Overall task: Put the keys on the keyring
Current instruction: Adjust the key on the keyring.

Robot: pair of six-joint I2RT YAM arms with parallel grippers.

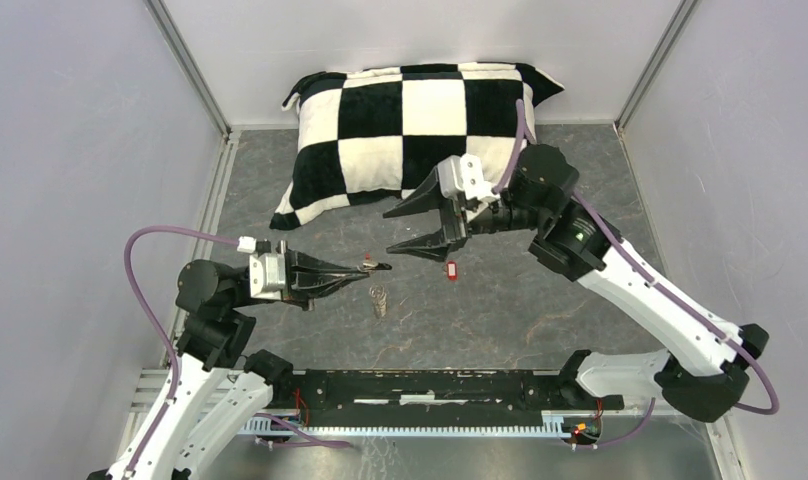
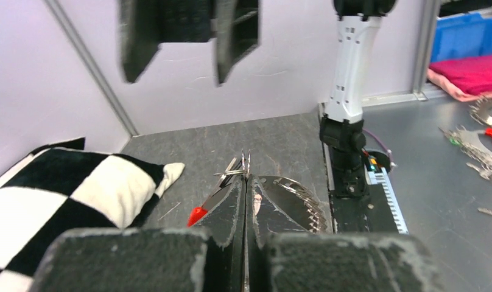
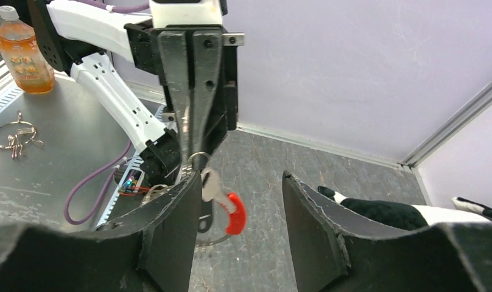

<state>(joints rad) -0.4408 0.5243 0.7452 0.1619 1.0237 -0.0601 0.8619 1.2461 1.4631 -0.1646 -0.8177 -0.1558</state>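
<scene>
My left gripper (image 1: 368, 267) (image 2: 246, 177) (image 3: 192, 159) is shut on the keyring (image 3: 198, 159), pinching its thin wire at the fingertips. The ring's red section (image 3: 234, 213) (image 2: 196, 214) hangs below them. Its silvery coil-like part (image 1: 379, 300) (image 2: 295, 204) sits lower still; whether it touches the table I cannot tell. A dark piece with a hole (image 3: 204, 216) hangs behind the red section, perhaps a key. A small red tag (image 1: 451, 270) lies on the table under my right gripper (image 1: 391, 232) (image 3: 242, 176) (image 2: 175, 79). That gripper is open and empty, facing the left fingertips.
A black-and-white checked pillow (image 1: 410, 120) (image 2: 67, 194) (image 3: 383, 210) lies at the back. Pale walls close in the grey tabletop (image 1: 540, 300). A black rail (image 1: 430, 385) runs along the near edge. Outside stand a bottle (image 3: 21, 52), a spare key bunch (image 3: 12, 137) and a blue bin (image 2: 469, 36).
</scene>
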